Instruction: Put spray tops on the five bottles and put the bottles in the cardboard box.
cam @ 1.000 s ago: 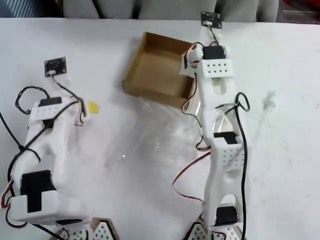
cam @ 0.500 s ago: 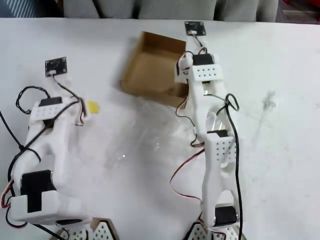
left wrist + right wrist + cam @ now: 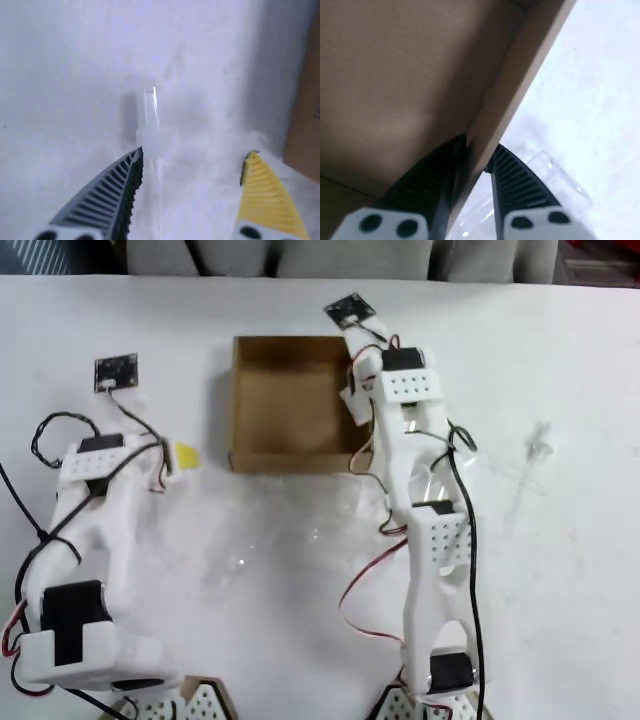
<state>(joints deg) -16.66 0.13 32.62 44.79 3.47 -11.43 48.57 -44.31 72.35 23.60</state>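
Observation:
The cardboard box [image 3: 285,405] lies open on the table at the back middle, its sides square to the table edge. My right gripper [image 3: 352,408] is at the box's right wall. In the right wrist view this gripper [image 3: 479,145] is shut on that wall [image 3: 507,107], one black finger inside and one outside. A clear bottle [image 3: 555,175] lies on the table just outside the box. Faint clear bottles [image 3: 300,520] lie in front of the box between the arms. My left gripper [image 3: 194,152] is open above a clear spray top [image 3: 147,125] that lies on the table.
A small clear part [image 3: 540,448] lies on the table to the right of the right arm. Red and black cables [image 3: 365,585] hang beside that arm. The box's edge [image 3: 305,100] shows close to the left gripper.
My right gripper, shut on the box wall, has swung the box to the left and turned it square to the table. The left arm has kept still.

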